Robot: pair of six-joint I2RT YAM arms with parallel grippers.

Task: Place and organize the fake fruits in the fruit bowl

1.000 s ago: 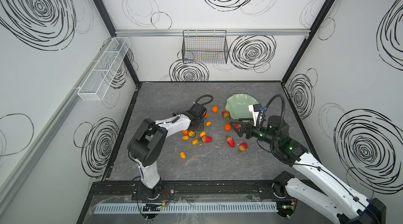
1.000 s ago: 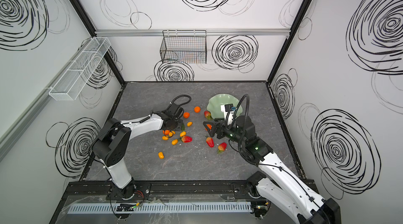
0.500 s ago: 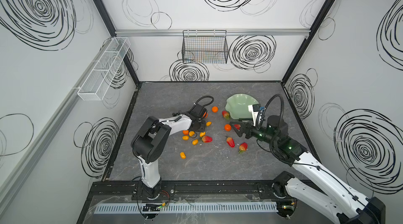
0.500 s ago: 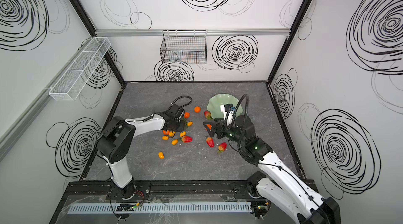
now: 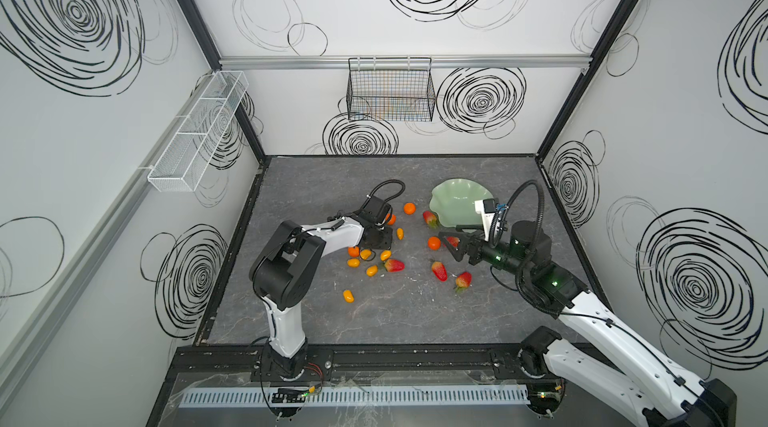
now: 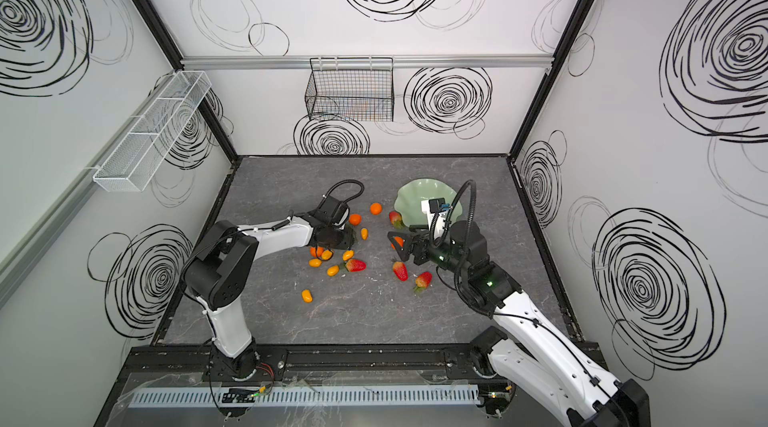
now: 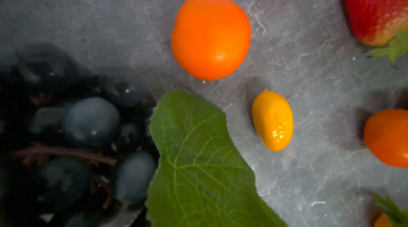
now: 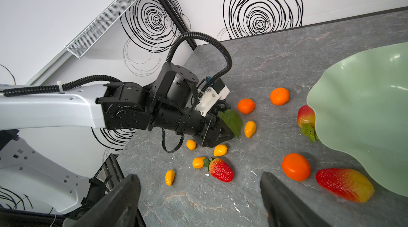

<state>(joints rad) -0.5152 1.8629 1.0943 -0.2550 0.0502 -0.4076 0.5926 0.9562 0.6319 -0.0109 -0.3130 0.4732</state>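
The pale green fruit bowl stands empty at the back right. My left gripper is low on the table, shut on the dark grape bunch, whose green leaf sticks out past the fingers and hides them in the left wrist view. My right gripper hovers open in front of the bowl, above a strawberry and a tangerine. Several kumquats, tangerines and strawberries lie scattered between the arms.
A black wire basket hangs on the back wall and a white mesh tray on the left wall. One strawberry rests against the bowl's left rim. A lone kumquat lies nearer the front.
The left arm's elbow has shifted slightly right while its gripper stays on the grape bunch. The right arm and the loose fruits have not moved, except one kumquat beside the left gripper, which has shifted and turned slightly.
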